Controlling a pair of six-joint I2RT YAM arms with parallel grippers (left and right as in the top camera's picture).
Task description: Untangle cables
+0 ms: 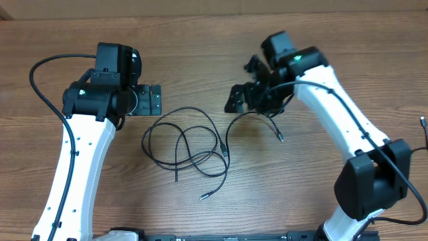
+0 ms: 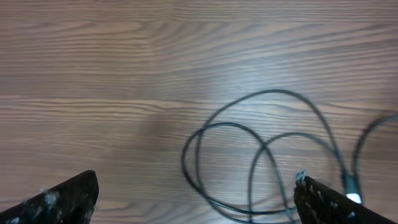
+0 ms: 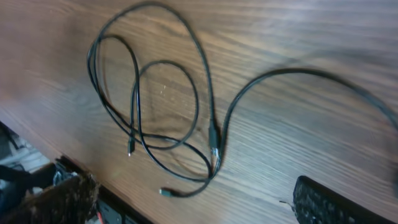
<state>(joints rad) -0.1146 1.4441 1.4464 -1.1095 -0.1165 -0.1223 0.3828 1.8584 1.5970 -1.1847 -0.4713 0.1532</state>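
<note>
Tangle at rest: thin black cables (image 1: 184,136) with small silver-tipped plugs lie looped over one another mid-way along the wood-grain tabletop (image 1: 200,40), nearer the edge where the arms are mounted. The left gripper (image 1: 155,100) and right gripper (image 1: 244,84) hover beside the loops, jaws spread wide and empty. Closing on a crossing would likely pinch two strands together and tighten the tangle.

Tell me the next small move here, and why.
Probably lower the right tool onto the strand that arcs out of the tangled cables toward its free plug. The tool stands open and empty, and that strand lies nearest to it, clear of the overlapping loops, so it looks like the easiest to draw out.
</note>
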